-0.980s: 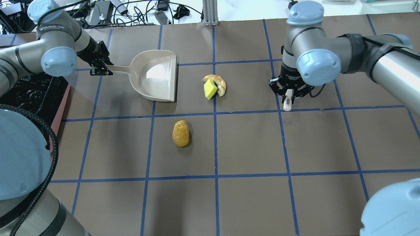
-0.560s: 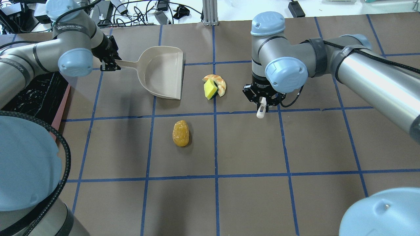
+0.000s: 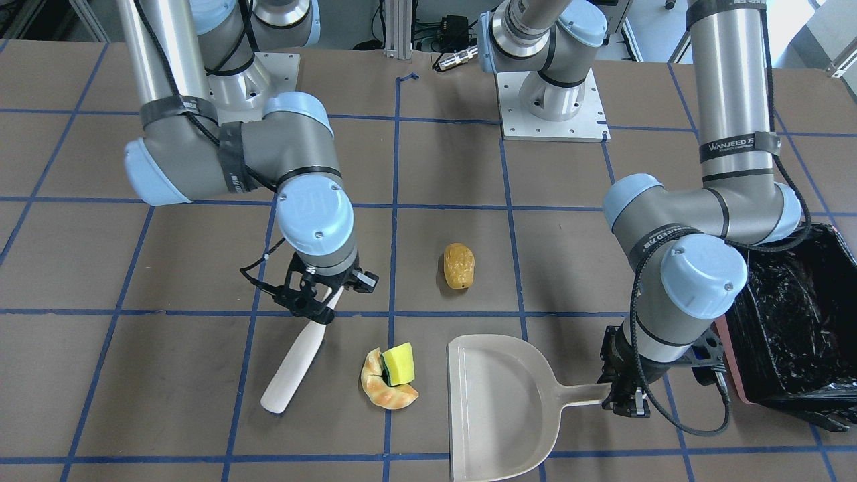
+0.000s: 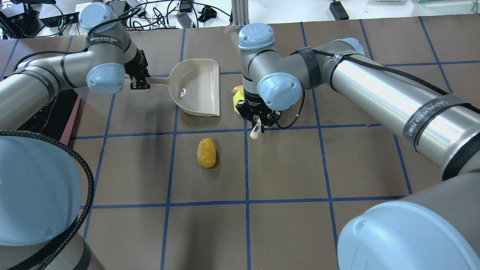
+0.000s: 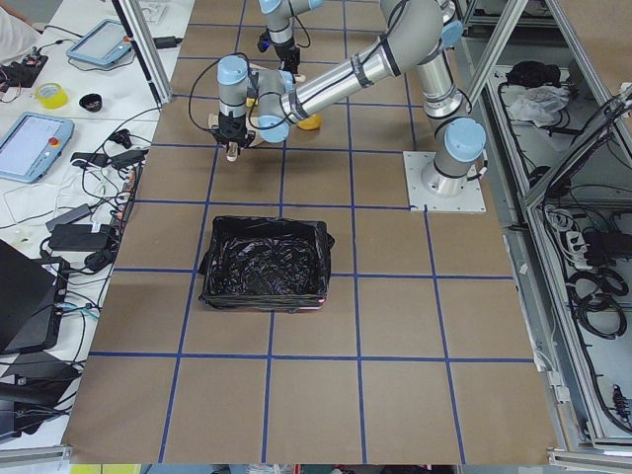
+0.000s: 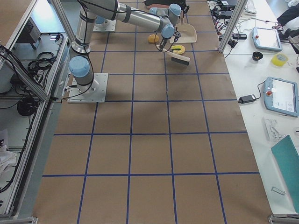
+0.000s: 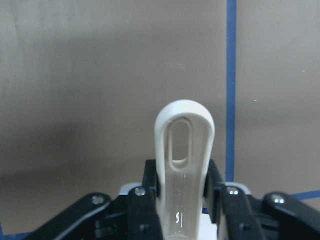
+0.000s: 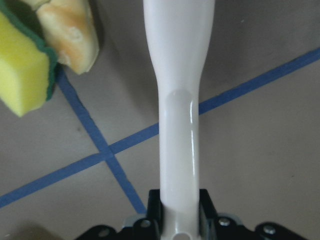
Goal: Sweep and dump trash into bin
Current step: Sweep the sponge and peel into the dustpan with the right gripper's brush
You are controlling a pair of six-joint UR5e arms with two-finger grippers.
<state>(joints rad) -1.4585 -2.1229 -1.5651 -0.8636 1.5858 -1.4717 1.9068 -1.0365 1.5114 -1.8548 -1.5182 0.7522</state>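
Note:
The trash is three items. A golden-brown potato-like lump (image 4: 206,152) lies alone, also in the front view (image 3: 458,266). A tan croissant piece (image 3: 385,391) curls around a yellow sponge with green backing (image 3: 400,365). My right gripper (image 4: 258,120) is shut on the beige brush handle (image 8: 180,100), with the brush (image 3: 294,361) slanting to the table beside the croissant. My left gripper (image 4: 138,80) is shut on the handle (image 7: 184,165) of the beige dustpan (image 4: 197,88), whose mouth faces the sponge. The pink-sided bin (image 3: 730,361) with its black bag stands by my left arm.
The right arm's elbow and wrist (image 4: 277,90) hang over the sponge and croissant and hide most of them from overhead. Cables and equipment (image 4: 157,15) lie past the table's far edge. The table is brown with blue tape lines (image 4: 246,168).
My right gripper has moved left with the brush, up to the croissant and sponge. My left gripper has carried the dustpan to the right, closer to them. The potato lump has not moved.

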